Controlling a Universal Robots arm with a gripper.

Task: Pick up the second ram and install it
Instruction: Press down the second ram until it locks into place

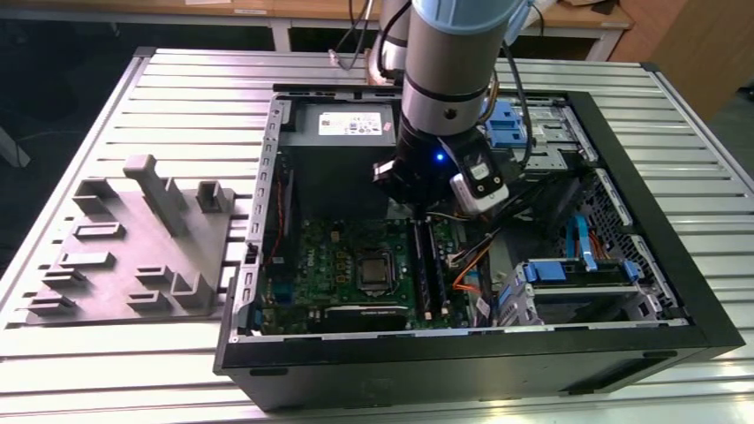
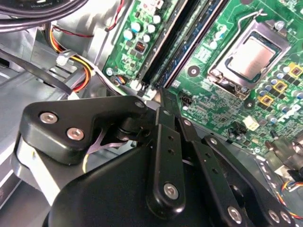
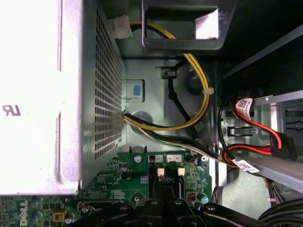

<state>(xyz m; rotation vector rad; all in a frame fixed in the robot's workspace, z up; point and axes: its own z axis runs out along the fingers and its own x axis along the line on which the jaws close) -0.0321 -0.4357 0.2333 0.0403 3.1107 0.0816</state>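
In the exterior view my gripper (image 1: pixel 415 210) hangs inside the open computer case, just above the green motherboard (image 1: pixel 335 256). Its tip is at the end of the memory slots nearest the grey power-supply box (image 1: pixel 342 124). A long, thin dark stick, the second ram (image 1: pixel 421 269), stands on edge in a slot and runs from under the tip toward the case front. The fingers (image 2: pixel 163 137) lie close together and shut, their tip in line with a dark strip (image 2: pixel 187 45) on the board. I cannot tell whether they touch it. The first wrist view has the gripper (image 3: pixel 163 191) over the slot ends (image 3: pixel 165 172).
The processor socket (image 2: pixel 248 56) lies beside the slots. Yellow and black cables (image 3: pixel 189 118) loop by the perforated power-supply wall (image 3: pixel 106 85). Orange cables (image 1: pixel 469 265) and blue drive bays (image 1: pixel 566 269) crowd the exterior view's right. A grey fixture block (image 1: pixel 130 247) sits on the table outside the case.
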